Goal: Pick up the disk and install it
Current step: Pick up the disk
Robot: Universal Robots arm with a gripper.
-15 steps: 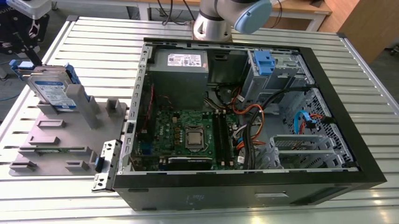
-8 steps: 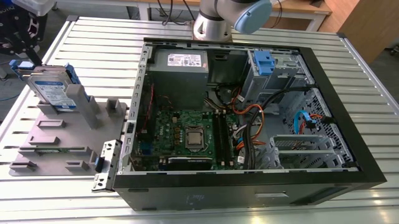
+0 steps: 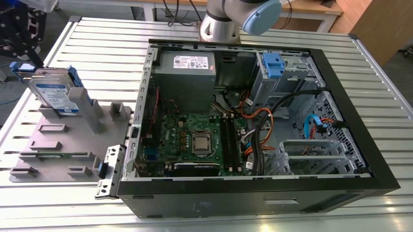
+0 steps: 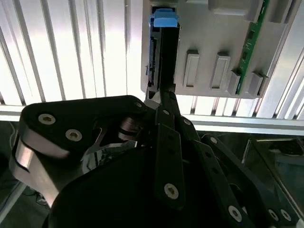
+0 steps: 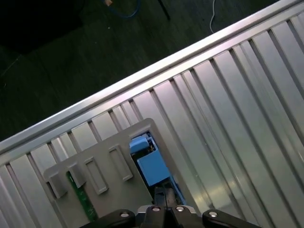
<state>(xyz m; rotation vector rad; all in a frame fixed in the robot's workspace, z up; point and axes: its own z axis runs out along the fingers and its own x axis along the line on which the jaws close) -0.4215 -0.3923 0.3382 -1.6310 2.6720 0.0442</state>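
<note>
The disk (image 3: 57, 94) stands on edge in a grey holder (image 3: 65, 140) at the exterior view's left, its white-and-blue label facing the camera and blue rails along its sides. My gripper (image 3: 26, 60) is at the disk's upper far corner. In both wrist views the disk is edge-on: a blue rail end (image 4: 164, 21) shows just past my gripper (image 4: 167, 35), and the blue rail (image 5: 151, 168) shows just beyond my gripper (image 5: 164, 192). The black fingers lie together just above that edge, so the gripper looks shut with nothing between them, and the disk still sits in the holder.
An open black computer case (image 3: 258, 193) lies on the slatted metal table (image 3: 103, 43). Inside it are a green motherboard (image 3: 193, 140), a grey power-supply box (image 3: 187, 65), a drive bay with a blue latch (image 3: 272, 65) and loose cables (image 3: 258, 121). The arm's base (image 3: 219, 24) stands behind the case.
</note>
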